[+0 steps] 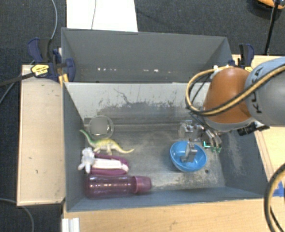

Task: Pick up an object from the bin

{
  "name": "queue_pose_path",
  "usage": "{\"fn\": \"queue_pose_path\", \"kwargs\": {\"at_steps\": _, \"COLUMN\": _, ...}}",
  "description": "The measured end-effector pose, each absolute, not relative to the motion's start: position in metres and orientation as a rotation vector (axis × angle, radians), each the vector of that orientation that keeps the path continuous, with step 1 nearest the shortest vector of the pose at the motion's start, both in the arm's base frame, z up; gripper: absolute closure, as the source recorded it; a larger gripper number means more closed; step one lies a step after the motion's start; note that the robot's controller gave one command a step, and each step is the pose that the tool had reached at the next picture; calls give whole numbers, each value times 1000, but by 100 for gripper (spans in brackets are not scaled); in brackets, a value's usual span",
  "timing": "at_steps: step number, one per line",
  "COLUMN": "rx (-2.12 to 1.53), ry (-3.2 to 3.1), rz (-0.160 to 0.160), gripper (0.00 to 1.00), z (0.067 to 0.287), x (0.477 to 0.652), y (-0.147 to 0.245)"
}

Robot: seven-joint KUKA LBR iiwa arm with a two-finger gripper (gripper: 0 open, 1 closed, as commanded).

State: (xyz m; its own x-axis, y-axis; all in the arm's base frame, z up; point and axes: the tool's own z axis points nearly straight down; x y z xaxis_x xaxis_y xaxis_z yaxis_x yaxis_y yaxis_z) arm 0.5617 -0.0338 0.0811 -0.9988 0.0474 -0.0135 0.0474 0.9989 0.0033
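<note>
A small blue bowl (187, 158) lies on the bin floor toward the right front. My gripper (190, 151) hangs right over it, its metal fingers reaching down into the bowl's hollow. Whether they grip the rim I cannot make out.
Along the left side of the bin lie a clear round lid (101, 126), a yellow-green toy dinosaur (106, 145), a white and pink toy (103, 165) and a purple bottle (118, 185) on its side. The arm's orange cover and cables hang above the bin's right wall.
</note>
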Motion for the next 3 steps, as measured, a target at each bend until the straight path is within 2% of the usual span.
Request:
{"fn": "queue_pose_path", "kwargs": {"at_steps": 1, "rx": 178, "ry": 3121, "rz": 5, "gripper": 100, "z": 82, "x": 564, "y": -13}}
{"fn": "queue_pose_path", "kwargs": {"at_steps": 2, "rx": 207, "ry": 3118, "rz": 6, "gripper": 100, "z": 82, "x": 564, "y": -8}}
{"fn": "queue_pose_path", "kwargs": {"at_steps": 3, "rx": -76, "ry": 3121, "rz": 4, "gripper": 100, "z": 199, "x": 577, "y": 6}}
